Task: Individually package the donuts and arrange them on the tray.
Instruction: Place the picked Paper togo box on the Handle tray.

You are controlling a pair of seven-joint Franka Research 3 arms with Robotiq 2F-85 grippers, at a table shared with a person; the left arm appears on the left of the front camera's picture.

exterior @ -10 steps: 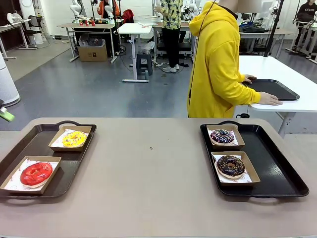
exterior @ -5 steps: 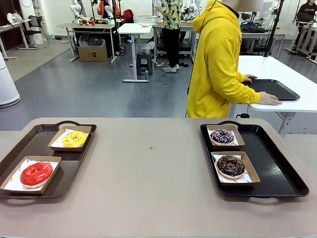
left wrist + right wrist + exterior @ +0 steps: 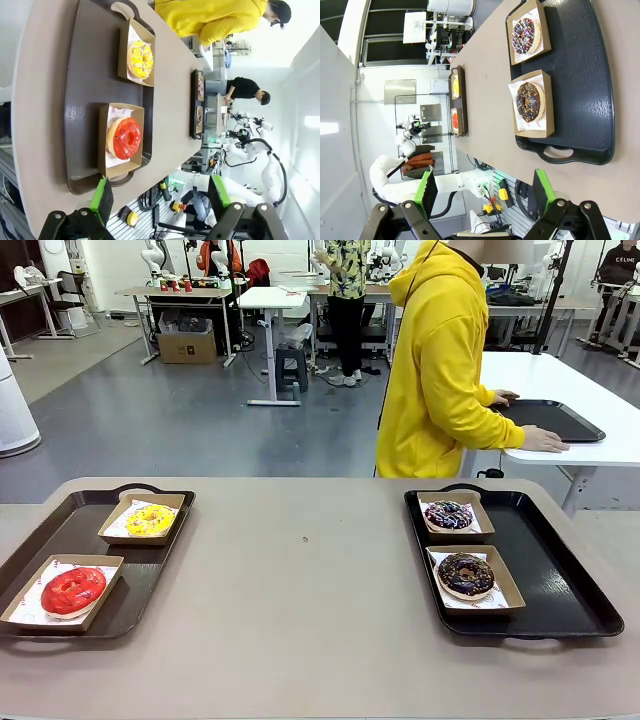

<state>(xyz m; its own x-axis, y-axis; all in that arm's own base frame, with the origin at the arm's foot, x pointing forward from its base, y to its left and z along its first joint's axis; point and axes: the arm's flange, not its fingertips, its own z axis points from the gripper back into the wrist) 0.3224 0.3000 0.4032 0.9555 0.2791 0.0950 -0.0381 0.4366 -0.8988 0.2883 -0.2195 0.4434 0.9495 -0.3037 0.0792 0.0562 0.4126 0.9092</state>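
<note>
Left wrist view puts our left gripper (image 3: 159,200) with its green pads spread wide and nothing between them, held high off the table; ahead of it the red donut (image 3: 126,138) sits in its box (image 3: 105,165) on the left tray (image 3: 85,90), the yellow donut (image 3: 140,59) boxed just beyond. Our right gripper (image 3: 485,192) is likewise parted and empty, the chocolate donut (image 3: 530,101) boxed nearest on the right tray (image 3: 580,85) and the sprinkled donut (image 3: 525,35) past it. We judge each donut has its own box so it travels separately, and both arms hang back because all four are already arranged.
</note>
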